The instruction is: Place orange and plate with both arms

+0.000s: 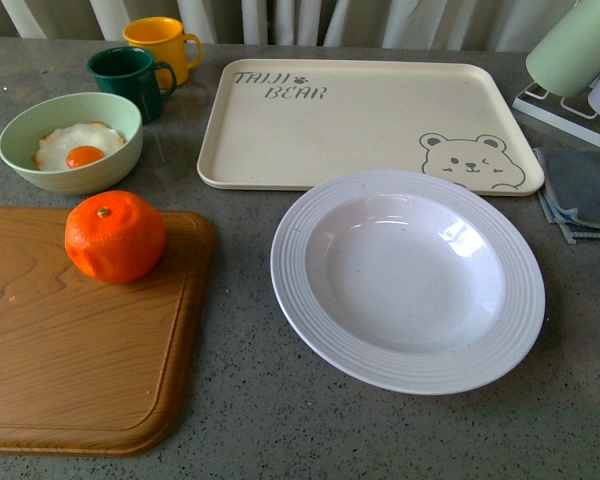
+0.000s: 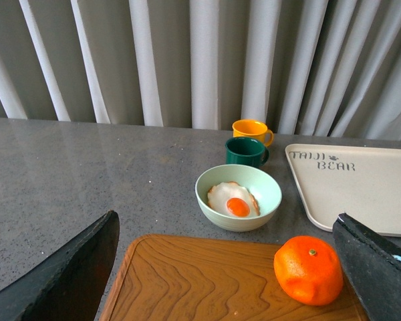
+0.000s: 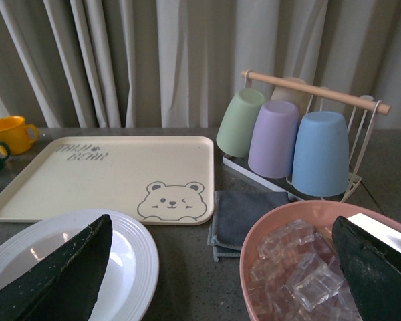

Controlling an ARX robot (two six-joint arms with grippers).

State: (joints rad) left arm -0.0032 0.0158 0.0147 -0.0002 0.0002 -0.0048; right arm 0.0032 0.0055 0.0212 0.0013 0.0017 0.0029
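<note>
The orange rests on the far right part of a wooden cutting board; the left wrist view shows the same orange close to one black finger. The white ridged plate lies on the grey table to the board's right, and its rim shows in the right wrist view. My left gripper hangs open above the board, nothing between its fingers. My right gripper is open above the table between the plate and a pink bowl. Neither arm shows in the front view.
A cream bear tray lies behind the plate. A pale green bowl with a fried egg, a green mug and a yellow mug stand back left. A pink bowl of ice cubes, a grey cloth and a cup rack are on the right.
</note>
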